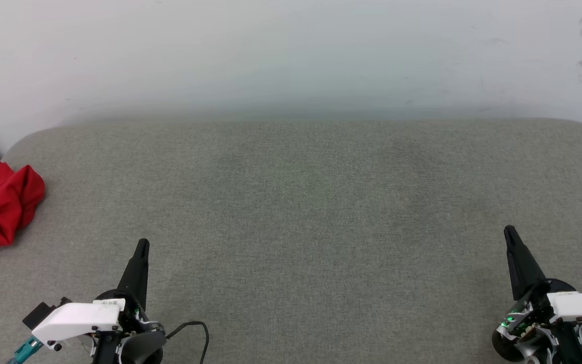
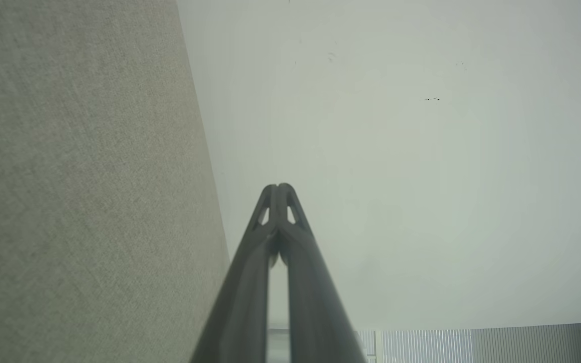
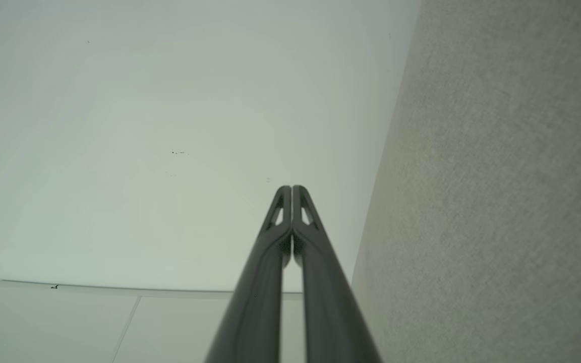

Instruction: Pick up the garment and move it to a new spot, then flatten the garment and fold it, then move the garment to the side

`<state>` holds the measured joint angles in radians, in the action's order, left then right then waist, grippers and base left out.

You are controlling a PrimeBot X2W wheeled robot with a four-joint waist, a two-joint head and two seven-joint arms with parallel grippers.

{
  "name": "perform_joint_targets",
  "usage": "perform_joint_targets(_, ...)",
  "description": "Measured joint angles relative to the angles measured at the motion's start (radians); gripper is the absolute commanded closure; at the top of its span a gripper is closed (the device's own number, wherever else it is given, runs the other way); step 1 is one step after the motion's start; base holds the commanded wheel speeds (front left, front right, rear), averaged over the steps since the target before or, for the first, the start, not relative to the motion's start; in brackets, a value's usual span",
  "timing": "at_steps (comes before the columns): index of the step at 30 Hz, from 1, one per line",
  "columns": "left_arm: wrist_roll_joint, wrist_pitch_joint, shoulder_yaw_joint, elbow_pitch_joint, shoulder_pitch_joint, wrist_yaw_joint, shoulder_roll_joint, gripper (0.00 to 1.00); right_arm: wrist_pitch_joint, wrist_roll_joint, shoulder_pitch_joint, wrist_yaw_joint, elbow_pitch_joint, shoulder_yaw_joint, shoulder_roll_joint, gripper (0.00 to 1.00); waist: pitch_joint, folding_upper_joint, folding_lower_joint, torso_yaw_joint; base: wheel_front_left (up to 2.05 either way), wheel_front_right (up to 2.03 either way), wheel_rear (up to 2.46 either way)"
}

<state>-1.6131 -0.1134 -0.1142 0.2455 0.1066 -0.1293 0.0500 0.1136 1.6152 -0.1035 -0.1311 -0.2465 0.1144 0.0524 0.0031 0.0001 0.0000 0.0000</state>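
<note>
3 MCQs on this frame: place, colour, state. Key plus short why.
1. On the grey surface, the garment lies at: A centre; B left edge; C right edge.
2. The garment's bunched part is: A red; B blue; C black.
3. The left gripper and right gripper are: A both open; B both shut, empty; C left holding cloth.
Key: B, crumpled at the head view's left edge; A, red folds above a white bit; B, wrist views show fingertips pressed together, nothing between.
</note>
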Motion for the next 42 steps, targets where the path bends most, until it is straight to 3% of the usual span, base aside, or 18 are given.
perform_joint_targets(23,0.0,0.001,0.001,0.003,-0.001,0.0,0.0,1.0,0.0,0.0,0.002,0.0,-0.002,0.0,0.0,1.0,0.0,0.0,0.0,0.0,0.0,0.0,0.0)
perform_joint_targets(24,0.0,0.001,0.002,0.01,-0.005,0.001,-0.001,0.0,0.0,0.0,0.007,0.0,-0.009,0.0,0.0,0.0,0.0,0.0,0.0,0.0,0.0,0.0,0.0)
perform_joint_targets(42,0.021,0.075,0.092,-0.033,-0.033,0.002,-0.004,0.0,-0.075,-0.053,0.057,0.0,0.041,-0.049,0.0,0.0,0.0,0.0,0.0001,-0.001,0.0,0.0,0.0)
